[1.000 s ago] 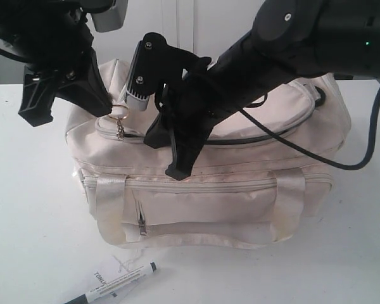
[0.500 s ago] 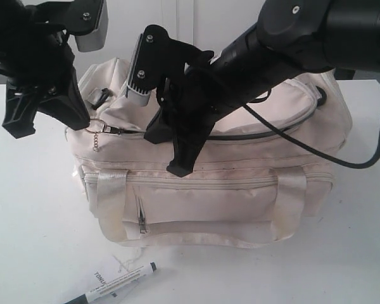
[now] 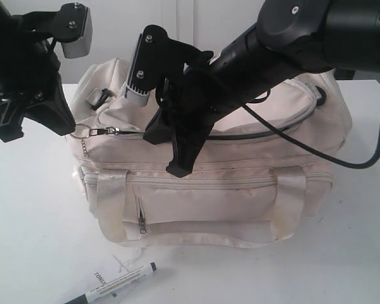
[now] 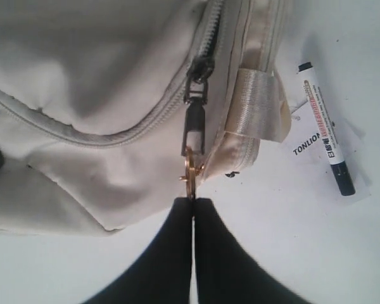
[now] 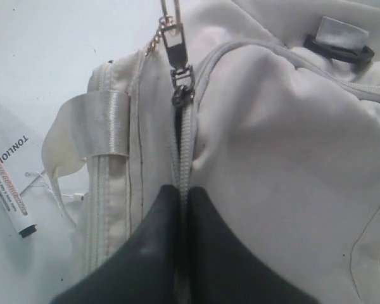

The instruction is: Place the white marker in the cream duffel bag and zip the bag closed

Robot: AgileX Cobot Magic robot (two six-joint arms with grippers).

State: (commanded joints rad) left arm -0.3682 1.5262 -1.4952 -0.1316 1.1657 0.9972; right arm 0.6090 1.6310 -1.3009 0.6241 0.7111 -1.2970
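The cream duffel bag sits mid-table. My left gripper is shut on the gold keychain, which hangs from the top zipper's slider at the bag's left end and is stretched out level. My right gripper is shut on the zipper seam of the top flap, a short way behind the slider. The zip between it and the slider looks open. The white marker lies on the table in front of the bag, outside it.
A white paper tag printed "TONLION" lies under the marker. The satin handle and the front zip pocket face the table's front edge. A black strap ring sits on the bag's top. A black cable loops at the right.
My left gripper has moved left and slightly down, pulling the keychain and slider to the bag's left end, and the chain now runs level. The right arm has barely moved.
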